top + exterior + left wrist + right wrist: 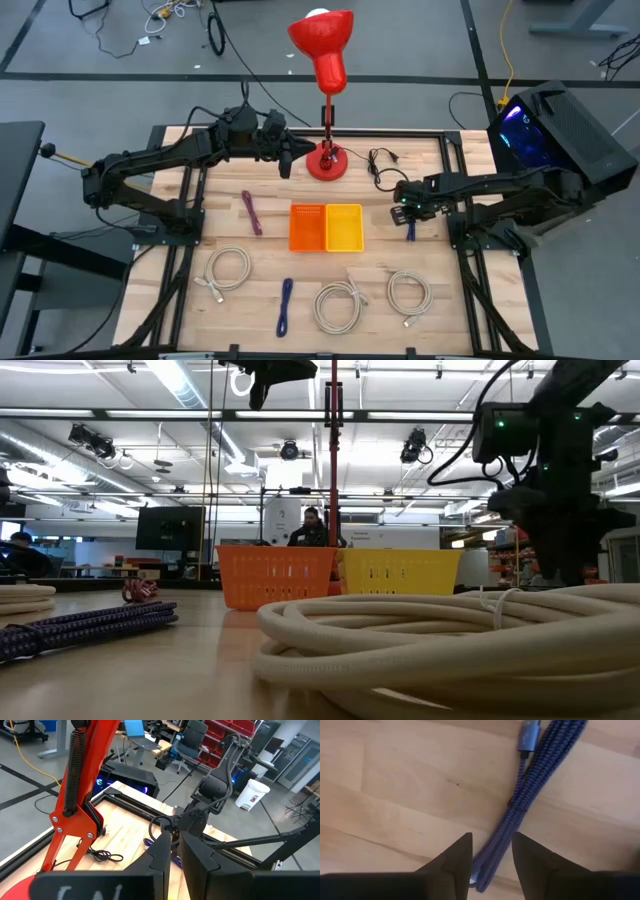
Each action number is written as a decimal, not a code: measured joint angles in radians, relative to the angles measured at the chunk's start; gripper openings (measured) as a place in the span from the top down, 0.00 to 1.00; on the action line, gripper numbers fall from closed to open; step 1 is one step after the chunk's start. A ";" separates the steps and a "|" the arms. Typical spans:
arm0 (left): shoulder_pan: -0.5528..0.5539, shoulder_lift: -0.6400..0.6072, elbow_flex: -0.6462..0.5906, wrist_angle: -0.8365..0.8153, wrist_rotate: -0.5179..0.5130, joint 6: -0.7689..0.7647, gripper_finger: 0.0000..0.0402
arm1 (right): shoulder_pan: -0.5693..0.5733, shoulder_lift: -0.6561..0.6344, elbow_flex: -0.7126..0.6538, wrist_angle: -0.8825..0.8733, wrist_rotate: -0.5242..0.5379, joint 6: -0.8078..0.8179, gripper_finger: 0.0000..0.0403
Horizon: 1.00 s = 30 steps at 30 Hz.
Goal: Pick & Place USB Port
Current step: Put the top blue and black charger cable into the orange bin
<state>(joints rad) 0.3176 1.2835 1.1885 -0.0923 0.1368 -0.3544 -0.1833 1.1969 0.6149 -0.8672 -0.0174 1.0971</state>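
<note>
Here the open right gripper straddles the folded blue USB cable on the table.

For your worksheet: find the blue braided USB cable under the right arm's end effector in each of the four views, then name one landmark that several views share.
High view: blue cable lies right of the yellow bin, below the right end effector.
Low view: not identifiable; the beige cable coil blocks that spot.
Left wrist view: a blue strip under the far arm.
Right wrist view: cable runs between the open fingers.
Shared landmark: the red lamp.
</note>
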 joint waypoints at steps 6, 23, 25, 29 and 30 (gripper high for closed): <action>0.000 0.000 0.000 0.000 0.011 0.000 0.88 | -0.008 0.000 -0.043 0.044 0.000 0.007 0.65; 0.000 0.000 0.000 0.013 0.019 0.001 0.88 | -0.038 0.000 -0.068 0.056 -0.037 -0.007 0.65; 0.000 0.000 0.000 0.013 0.019 0.001 0.88 | -0.044 0.000 -0.068 0.068 -0.030 -0.004 0.65; 0.000 0.000 0.000 0.013 0.019 0.003 0.88 | -0.059 0.002 -0.068 0.068 -0.025 -0.014 0.66; 0.000 0.000 0.000 0.013 0.019 0.006 0.88 | -0.062 0.008 -0.068 0.068 -0.025 -0.017 0.66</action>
<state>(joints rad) 0.3176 1.2835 1.1885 -0.0792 0.1555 -0.3489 -0.2453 1.2049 0.5472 -0.7990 -0.0425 1.0800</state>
